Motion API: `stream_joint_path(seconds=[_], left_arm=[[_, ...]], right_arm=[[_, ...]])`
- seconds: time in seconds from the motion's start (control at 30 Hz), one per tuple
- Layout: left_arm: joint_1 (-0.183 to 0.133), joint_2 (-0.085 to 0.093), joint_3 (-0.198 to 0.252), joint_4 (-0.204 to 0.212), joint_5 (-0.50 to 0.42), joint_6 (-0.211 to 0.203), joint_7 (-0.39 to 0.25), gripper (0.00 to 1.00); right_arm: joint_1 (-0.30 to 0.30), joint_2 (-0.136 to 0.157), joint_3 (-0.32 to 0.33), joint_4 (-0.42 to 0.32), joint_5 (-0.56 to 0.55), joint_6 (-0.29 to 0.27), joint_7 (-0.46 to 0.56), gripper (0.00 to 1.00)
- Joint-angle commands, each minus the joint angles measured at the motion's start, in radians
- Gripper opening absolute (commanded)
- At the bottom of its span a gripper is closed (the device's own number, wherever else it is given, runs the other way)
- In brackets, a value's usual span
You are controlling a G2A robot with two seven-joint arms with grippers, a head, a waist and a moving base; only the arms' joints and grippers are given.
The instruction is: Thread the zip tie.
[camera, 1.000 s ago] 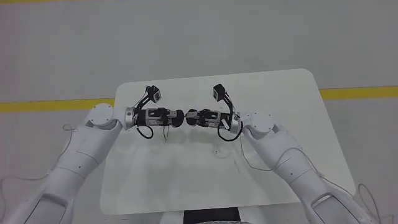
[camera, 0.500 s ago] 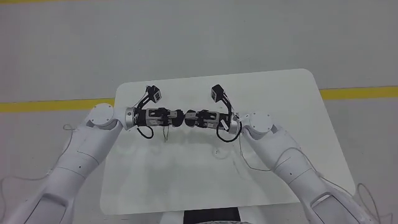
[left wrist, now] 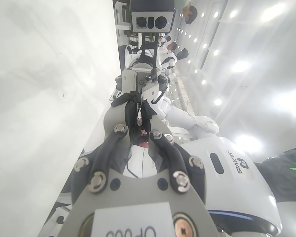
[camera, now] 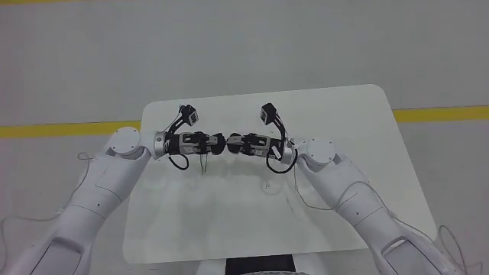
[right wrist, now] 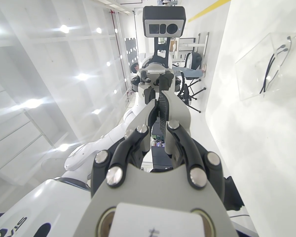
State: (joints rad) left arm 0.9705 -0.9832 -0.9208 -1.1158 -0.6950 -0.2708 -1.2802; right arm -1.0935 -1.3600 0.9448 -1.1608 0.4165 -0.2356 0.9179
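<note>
Above the middle of the white table point(camera: 344, 122), my two grippers meet tip to tip. My left gripper point(camera: 220, 143) point(left wrist: 137, 104) is shut on the thin black zip tie point(camera: 203, 165), whose strand runs back along one finger point(left wrist: 131, 134). Directly facing it, my right gripper point(camera: 234, 143) point(right wrist: 160, 97) is shut, its ribbed black pads point(right wrist: 164, 109) pressed together. What lies between those pads is hidden. Each wrist view shows the other gripper head-on just beyond its own tips.
A clear tray point(right wrist: 264, 67) holding several spare black zip ties lies on the table below the left gripper. The table's far edge point(camera: 267, 93) and near right edge point(camera: 416, 198) bound the space, and yellow floor lines run beyond.
Barely anything: the right gripper edged slightly towards the left one and back. Both are now shut, tip to tip.
</note>
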Motion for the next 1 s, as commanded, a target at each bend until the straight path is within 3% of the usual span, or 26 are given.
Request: stream_joint_path(seconds=[0.0,0.3,0.37,0.4,0.6,0.63,0.7,0.73,0.97], left_arm=[[0.000,0.000,0.000,0.000,-0.001,0.000,0.000,0.08],[-0.002,-0.002,0.002,0.001,0.000,-0.001,-0.001,0.08],[-0.002,-0.002,0.002,0.001,0.000,0.000,0.000,0.06],[-0.002,-0.002,0.002,0.001,0.000,0.000,0.000,0.00],[-0.002,-0.003,0.002,0.003,-0.002,-0.001,-0.001,0.00],[-0.002,-0.003,0.002,0.004,-0.002,-0.002,-0.002,0.00],[-0.002,-0.004,0.002,0.005,-0.003,-0.003,-0.003,0.00],[-0.002,-0.004,0.001,0.007,-0.004,-0.004,-0.003,0.00],[0.002,0.000,-0.011,0.011,-0.010,-0.009,-0.011,0.00]], right_arm=[[0.000,0.000,-0.002,0.000,-0.001,0.003,0.000,0.00],[0.003,-0.001,-0.007,0.002,0.000,0.008,-0.001,0.00],[0.003,-0.001,-0.008,0.003,0.001,0.007,-0.001,0.00],[0.003,-0.001,-0.008,0.003,0.001,0.007,0.000,0.00],[0.003,-0.001,-0.007,0.004,0.005,0.008,-0.002,0.02],[0.003,-0.001,-0.007,0.005,0.005,0.008,-0.002,0.27],[0.002,-0.001,-0.004,0.006,0.008,0.008,-0.005,0.65],[0.001,0.000,-0.001,0.006,0.010,0.007,-0.008,1.00],[-0.017,0.014,0.045,0.003,0.014,-0.011,0.002,1.00]])
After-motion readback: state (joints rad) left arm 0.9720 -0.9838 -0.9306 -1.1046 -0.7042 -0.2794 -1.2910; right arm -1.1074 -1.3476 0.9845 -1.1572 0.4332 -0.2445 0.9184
